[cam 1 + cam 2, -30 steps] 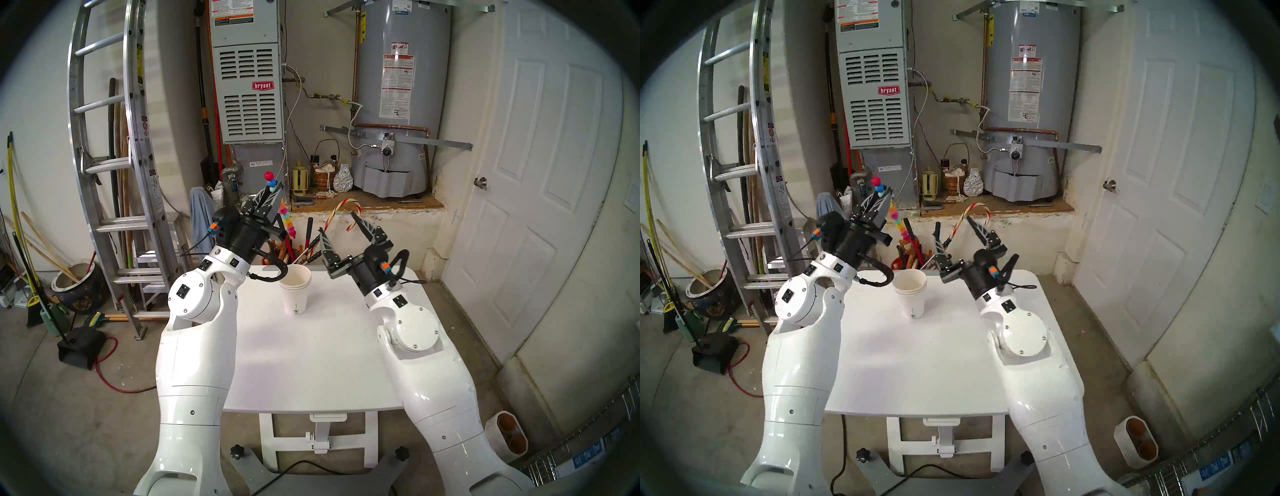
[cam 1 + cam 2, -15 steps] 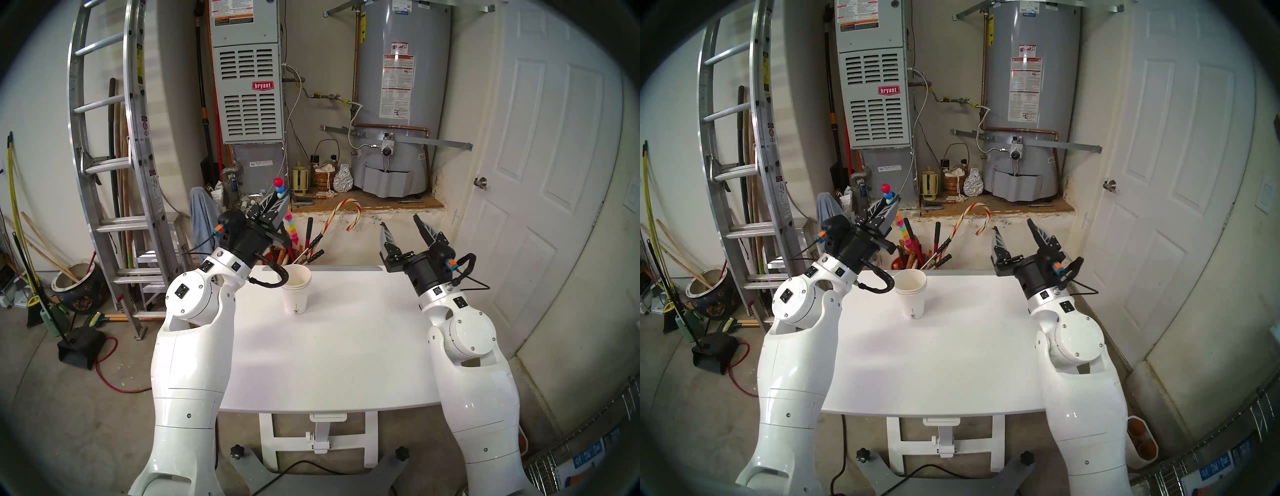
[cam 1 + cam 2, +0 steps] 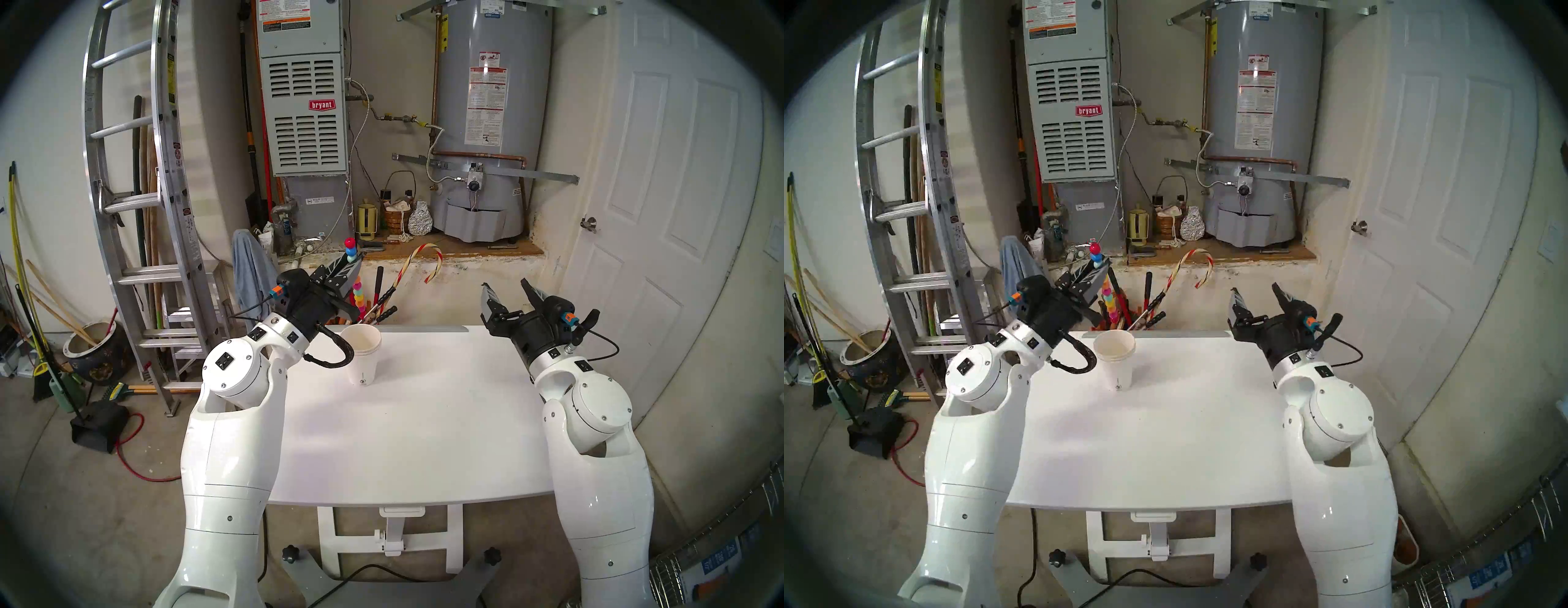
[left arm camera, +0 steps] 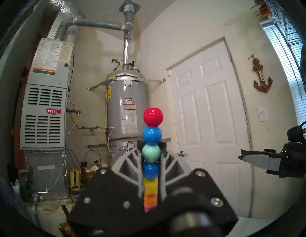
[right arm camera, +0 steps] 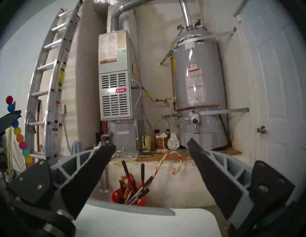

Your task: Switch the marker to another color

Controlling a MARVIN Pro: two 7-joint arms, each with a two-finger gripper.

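The left gripper [image 4: 151,158] is clenched on the marker [image 4: 152,144], a slim stick of glossy round beads. Red, blue and teal beads rise above its ribbed grey fingertips [image 4: 130,158]; blue, yellow, orange and pink ones run down between and below them. The right gripper [image 3: 509,288] stands spread and empty, well to the right of the marker, above the far right corner of the smooth white table [image 3: 424,424]. A stack of white paper cups [image 3: 361,356] sits just below the left claw.

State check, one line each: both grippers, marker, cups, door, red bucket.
left gripper: shut on the marker.
right gripper: open, empty.
marker: held upright, red segment on top.
paper cups: nested stack, upright on the table.
door: closed.
red bucket: holds tools and candy cane.
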